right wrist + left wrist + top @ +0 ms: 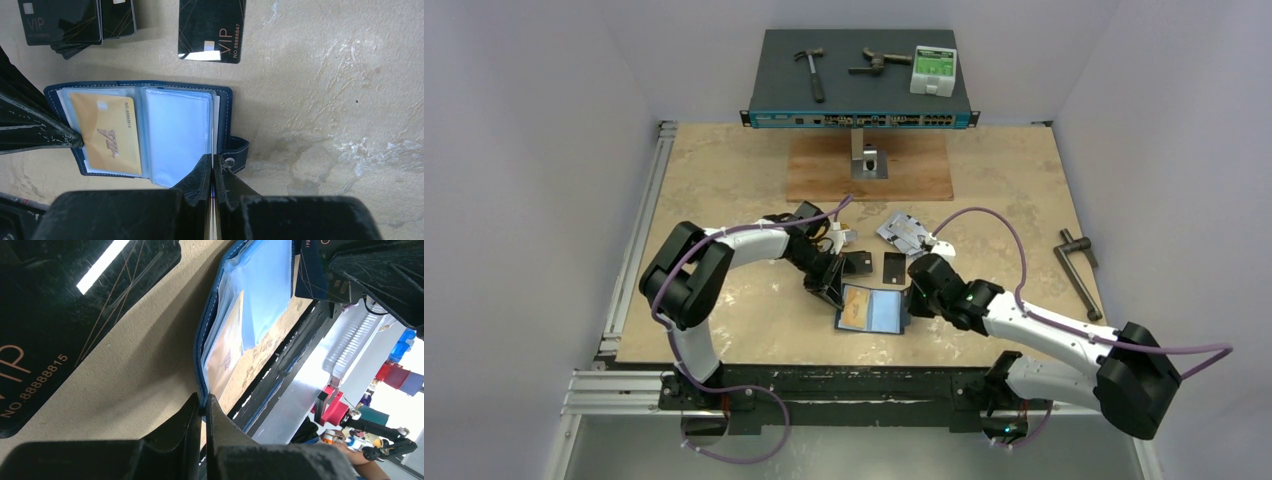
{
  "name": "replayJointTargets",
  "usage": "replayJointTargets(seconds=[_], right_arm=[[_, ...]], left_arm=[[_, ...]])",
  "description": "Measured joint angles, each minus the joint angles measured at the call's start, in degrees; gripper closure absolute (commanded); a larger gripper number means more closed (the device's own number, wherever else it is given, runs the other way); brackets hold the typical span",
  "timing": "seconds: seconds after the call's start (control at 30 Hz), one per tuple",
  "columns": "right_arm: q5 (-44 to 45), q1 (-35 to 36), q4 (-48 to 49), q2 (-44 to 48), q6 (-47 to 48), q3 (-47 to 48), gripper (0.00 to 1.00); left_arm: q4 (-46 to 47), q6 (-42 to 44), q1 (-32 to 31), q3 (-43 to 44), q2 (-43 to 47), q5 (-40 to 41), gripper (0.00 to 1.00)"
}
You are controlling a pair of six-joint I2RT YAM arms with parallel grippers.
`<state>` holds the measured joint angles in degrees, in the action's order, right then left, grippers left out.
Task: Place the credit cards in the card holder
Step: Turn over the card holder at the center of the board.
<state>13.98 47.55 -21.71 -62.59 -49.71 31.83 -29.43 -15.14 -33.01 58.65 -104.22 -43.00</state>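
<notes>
Dark navy folding card holder [884, 310] open, counter [744, 330] near centre. Left end effector [203, 405] clamps its left edge: anchor. Right end effector [213, 159] pinches holder's right edge.

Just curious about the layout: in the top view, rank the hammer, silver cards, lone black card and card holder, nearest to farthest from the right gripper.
1. The card holder, at the tips of the right gripper, on its left.
2. The lone black card, just behind the holder.
3. The silver cards, farther back.
4. The hammer, far back on the box.
</notes>
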Motion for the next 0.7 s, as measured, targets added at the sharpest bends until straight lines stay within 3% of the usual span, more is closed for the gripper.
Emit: replayJointTargets(seconds=[0.7], right_arm=[[-0.2,0.0,4.9,-0.7,-1.8,-2.6,1.00]], left_arm=[[-0.3,1.0,0.0,0.7,0.0,0.4,0.96]])
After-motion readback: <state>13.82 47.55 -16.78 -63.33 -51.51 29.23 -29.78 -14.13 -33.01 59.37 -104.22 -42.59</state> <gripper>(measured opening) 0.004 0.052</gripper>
